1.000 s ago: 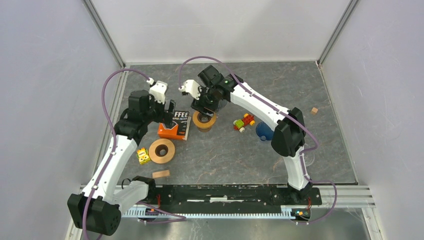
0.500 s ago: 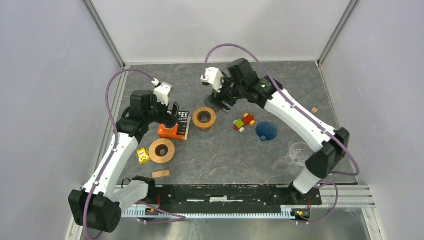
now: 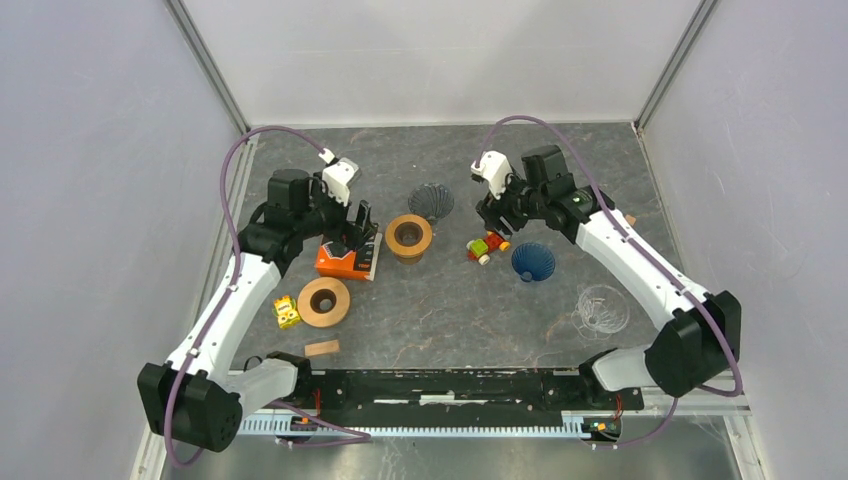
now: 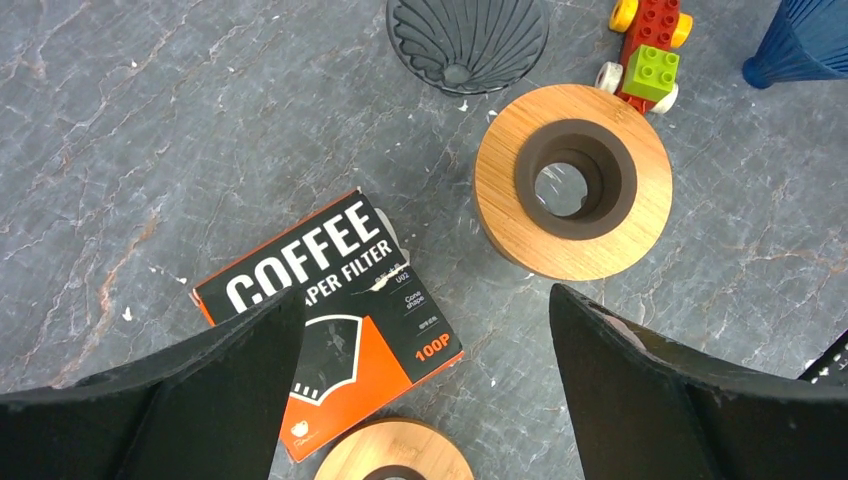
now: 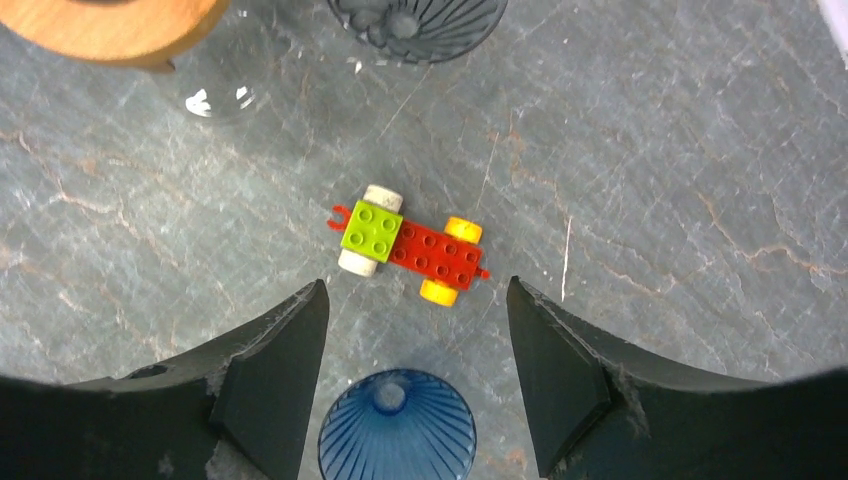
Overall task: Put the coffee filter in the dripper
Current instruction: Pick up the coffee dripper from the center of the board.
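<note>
My left hand (image 4: 420,300) hangs with its fingers wide apart and nothing between them, directly over the coffee filter box (image 4: 330,300). The box lies flat on the bench (image 3: 450,320), and I can read its lettering only in the left wrist view. From above, the left hand (image 3: 355,228) covers the far half of the box (image 3: 338,263) and hides the print. Just right of the box sits a wooden ring (image 4: 572,180) with a dark insert, and beyond it the grey dripper (image 4: 468,35) stands mouth up. A second wooden ring (image 4: 395,460) only peeks into the bottom edge here; the overhead view shows it whole (image 3: 323,301).

My right hand (image 5: 416,288) is also spread and empty, above a toy brick car (image 5: 410,245), with the blue dripper (image 5: 397,435) mouth up at the frame's lower edge. Only the overhead view shows a clear dripper (image 3: 603,308) well to the right, plus a yellow block (image 3: 286,312) and a wooden block (image 3: 322,348) near the left arm.
</note>
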